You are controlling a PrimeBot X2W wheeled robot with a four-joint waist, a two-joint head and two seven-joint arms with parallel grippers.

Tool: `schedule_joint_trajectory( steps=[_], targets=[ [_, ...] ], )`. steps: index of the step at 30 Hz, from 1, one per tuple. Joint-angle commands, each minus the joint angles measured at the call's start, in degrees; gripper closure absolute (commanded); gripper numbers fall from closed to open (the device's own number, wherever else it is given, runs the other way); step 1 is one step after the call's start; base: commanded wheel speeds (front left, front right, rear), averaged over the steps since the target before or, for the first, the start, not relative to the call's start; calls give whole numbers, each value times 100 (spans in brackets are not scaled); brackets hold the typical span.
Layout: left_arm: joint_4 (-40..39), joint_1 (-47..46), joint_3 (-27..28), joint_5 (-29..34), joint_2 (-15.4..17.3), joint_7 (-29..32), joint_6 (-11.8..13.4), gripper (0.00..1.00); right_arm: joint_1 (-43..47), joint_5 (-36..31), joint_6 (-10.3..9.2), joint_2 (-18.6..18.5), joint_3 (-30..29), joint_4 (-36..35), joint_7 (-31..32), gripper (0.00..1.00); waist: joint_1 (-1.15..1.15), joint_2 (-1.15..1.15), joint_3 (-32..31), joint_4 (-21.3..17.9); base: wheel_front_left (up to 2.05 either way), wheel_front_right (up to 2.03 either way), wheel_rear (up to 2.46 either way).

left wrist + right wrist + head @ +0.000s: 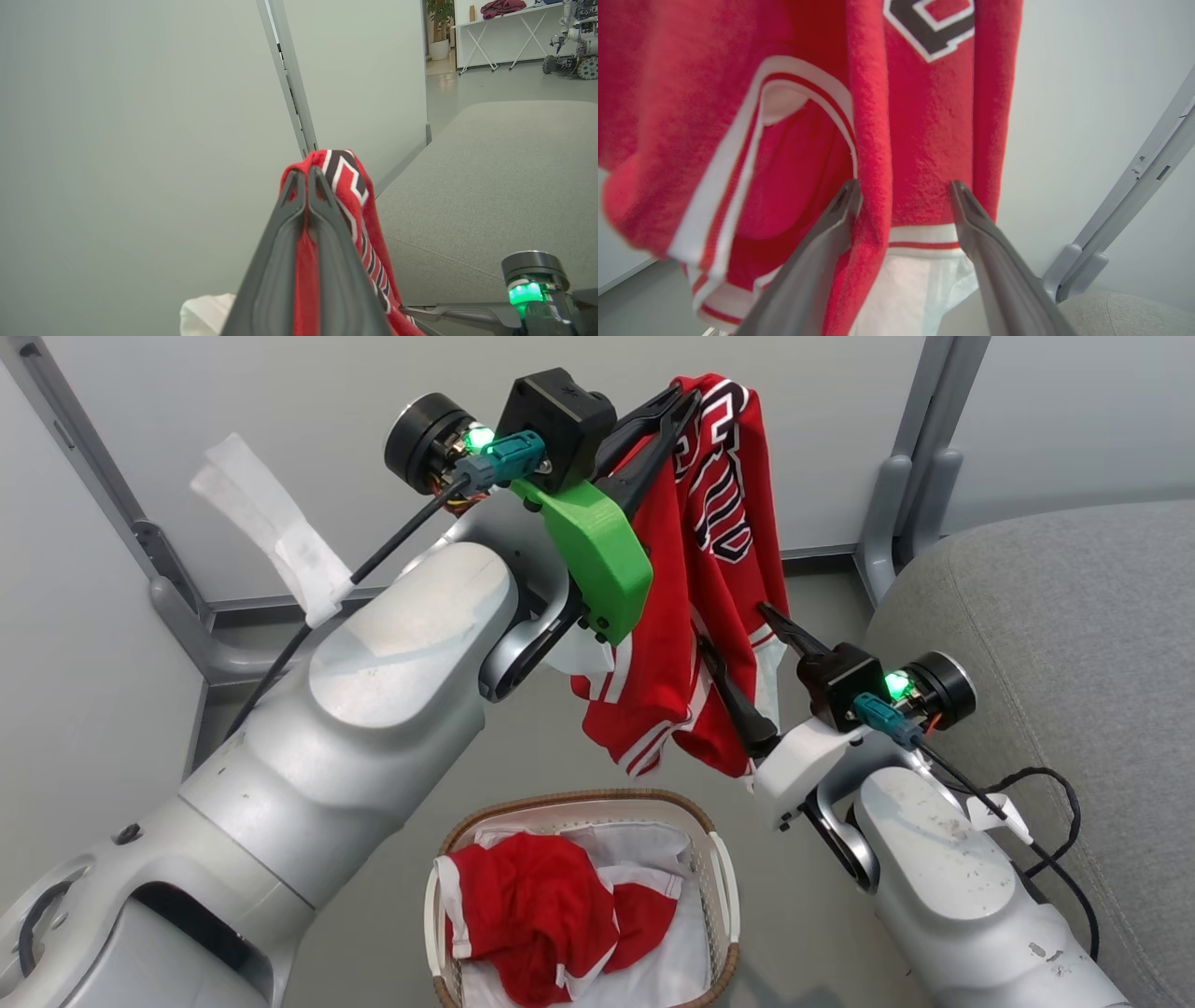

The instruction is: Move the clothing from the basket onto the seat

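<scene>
1. The seat (1055, 644) fills the robot's right side. No clothing lies on the part of it that shows, so the task looks to be at its first transfer.
2. The lettered jersey (709, 569) hangs in the air above the basket and just left of the seat.
   - The left gripper (680, 403) holds it up, its fingers pressed together on a bunch of red cloth at the top.
   - The right gripper (731, 625) sits at the lower folds with its fingers spread. A fold lies between them, unpinched.
   - The step in hand is the right gripper's grasp of the hanging jersey. The next move probably calls for closing the right fingers on the cloth before the left fingers let go.
3. The basket (579, 798) stands on the floor between the arms.
4. The second jersey (532, 905) lies crumpled inside the basket, yet to be fetched.
5. The liner (672, 961), plain white, lies under it and belongs there.
</scene>
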Motion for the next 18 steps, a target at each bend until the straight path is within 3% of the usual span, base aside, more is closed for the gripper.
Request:
schedule_joint_trajectory(
  steps=[1,2,15,16,18],
  targets=[
    [-9,-24,3,-69,-16,-4,37,100,-120,28,-6,-6,-5,65,-12,69,0,0,5,23,0,0,0],
    [-6,-1,3,-78,-1,1,45,100,-144,81,-6,-10,-6,106,-12,100,0,0,10,31,0,0,0],
    [200,528,135,-203,421,-322,184,100,-95,111,-6,-14,-666,-95,-12,100,0,0,105,-245,0,0,0],
    [212,586,142,-205,435,-366,192,86,-103,86,-6,-14,-716,-126,-12,100,0,0,117,-270,0,0,0],
    [233,703,170,-236,468,-470,209,41,-129,33,-6,-17,-827,-189,-12,100,0,0,148,-328,0,0,0]
  ],
)
